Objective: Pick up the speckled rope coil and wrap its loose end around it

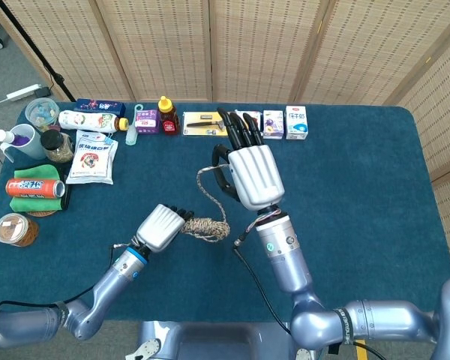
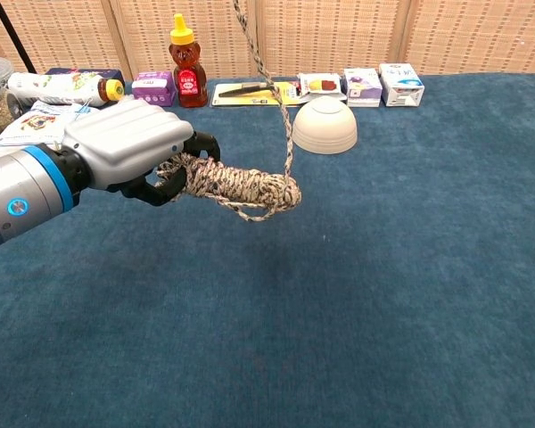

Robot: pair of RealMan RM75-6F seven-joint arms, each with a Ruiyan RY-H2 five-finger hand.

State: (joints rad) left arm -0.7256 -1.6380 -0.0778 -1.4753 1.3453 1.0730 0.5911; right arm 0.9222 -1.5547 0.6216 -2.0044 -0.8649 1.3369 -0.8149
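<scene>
We find the task mid-wrap. Our left hand [image 2: 129, 143] grasps one end of the speckled rope coil [image 2: 236, 185] and holds it clear of the table [image 2: 410, 294], roughly level, well short of the white bowl [image 2: 325, 125]. The loose end [image 2: 281, 116] rises in a slack curve from the coil's far tip and leaves the top of the chest view; in the head view it arcs to our right hand [image 1: 249, 172], raised high, whose fingers appear to pinch it, though the contact itself is hidden behind the palm. We judge the next move calls for carrying the strand around the bundle under steady tension while the left hand keeps the coil from turning. The rope is braided, tan flecked with dark, and wound into a compact cylinder; the table cover is a napped blue cloth
</scene>
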